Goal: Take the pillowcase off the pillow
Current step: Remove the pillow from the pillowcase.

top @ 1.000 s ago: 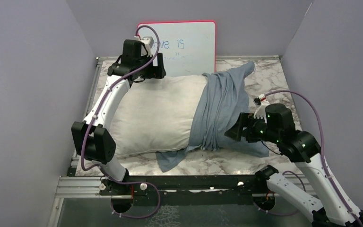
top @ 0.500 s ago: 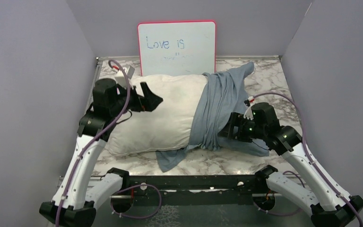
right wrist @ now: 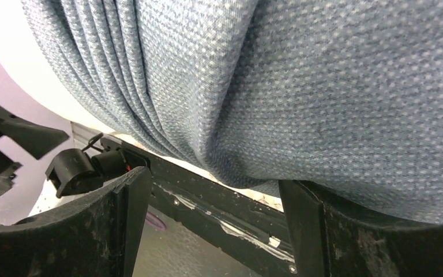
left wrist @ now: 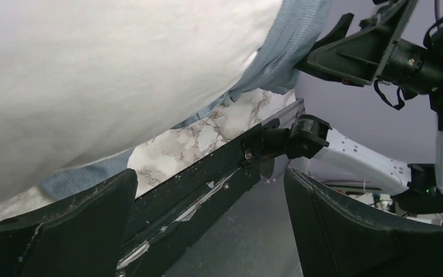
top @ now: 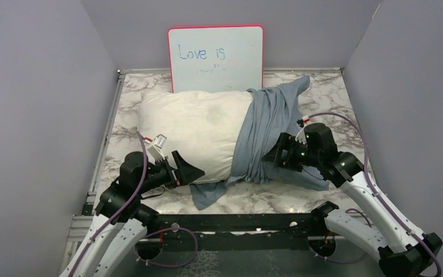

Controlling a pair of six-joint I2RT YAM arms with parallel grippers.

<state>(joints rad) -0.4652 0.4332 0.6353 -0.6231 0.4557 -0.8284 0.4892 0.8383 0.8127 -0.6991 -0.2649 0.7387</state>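
My left gripper [top: 190,170]: jaws wide, empty, at front edge of pillow [top: 196,130] | my right gripper [top: 271,154]: jaws wide against bunched pillowcase [top: 268,121], seemingly not clamped on it

One pillow [top: 190,130], one pillowcase [top: 265,130], one whiteboard [top: 216,57] — two end effectors: left end effector [top: 191,167], right end effector [top: 274,154].

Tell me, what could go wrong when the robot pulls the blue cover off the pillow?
1. The right jaws stand open at the bunched pillowcase, not closed on it, so a pull might slip off or catch just one fold.
2. The left jaws are open too, beside the pillow, so the pillow could slide along with the cloth.
3. The whiteboard stands just behind it and might get knocked over.
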